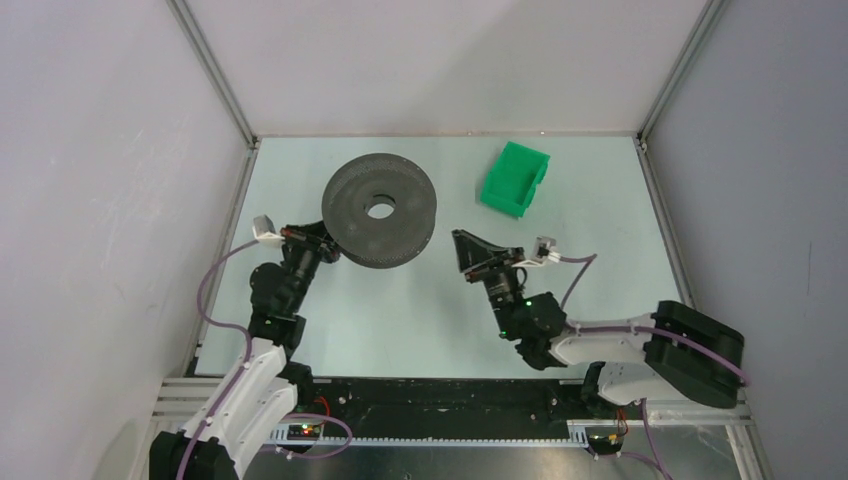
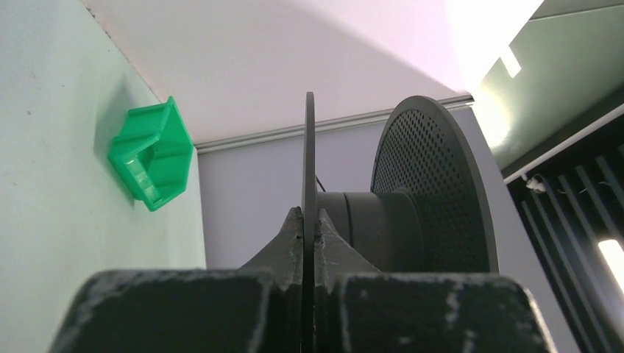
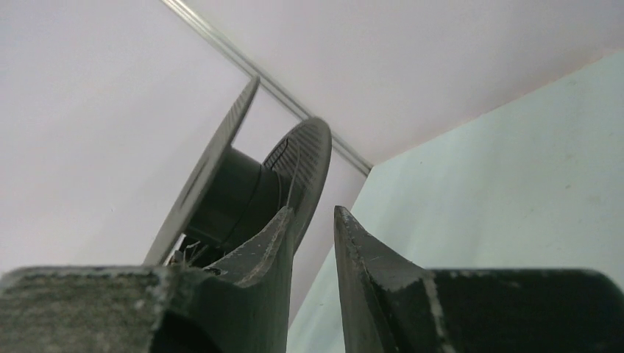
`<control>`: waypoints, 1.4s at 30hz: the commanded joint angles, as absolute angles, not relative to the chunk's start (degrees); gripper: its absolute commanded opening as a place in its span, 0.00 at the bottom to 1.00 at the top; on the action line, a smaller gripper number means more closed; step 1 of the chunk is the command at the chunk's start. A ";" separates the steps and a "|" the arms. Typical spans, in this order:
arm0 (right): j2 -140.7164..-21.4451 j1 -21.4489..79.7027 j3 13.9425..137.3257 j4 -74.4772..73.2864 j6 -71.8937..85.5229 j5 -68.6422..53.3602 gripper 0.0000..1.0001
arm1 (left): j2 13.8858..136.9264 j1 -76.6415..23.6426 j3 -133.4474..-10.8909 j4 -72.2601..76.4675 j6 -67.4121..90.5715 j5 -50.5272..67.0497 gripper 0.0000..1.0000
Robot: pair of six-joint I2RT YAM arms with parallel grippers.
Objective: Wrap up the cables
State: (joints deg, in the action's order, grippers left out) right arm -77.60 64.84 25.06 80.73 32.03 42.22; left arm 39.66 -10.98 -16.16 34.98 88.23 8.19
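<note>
Cables [image 3: 193, 251] - thin strands at the reel [image 1: 380, 210] hub. Left gripper [image 2: 309, 217] is clamped on the reel's edge, right gripper [image 3: 313, 215] parted and empty - steady the reel and pinch one strand gently.

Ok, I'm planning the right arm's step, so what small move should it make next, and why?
Probably ease the right tool toward the hub of the reel. Its jaws stand partly open with nothing between them. The left tool is shut on the reel's flange, steadying it. Faint curls of cable seem to show by the hub, off to the right tool's left.
</note>
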 commanded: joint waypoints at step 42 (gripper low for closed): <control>-40.19 41.66 13.48 35.64 35.55 27.01 0.30 | 98.78 -11.03 -32.72 55.33 66.39 34.76 0.00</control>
State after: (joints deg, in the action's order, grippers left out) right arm -39.38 43.00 12.29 35.42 33.52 28.16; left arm 97.36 -11.00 -30.00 48.38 67.26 31.38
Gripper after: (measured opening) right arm 0.310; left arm 0.023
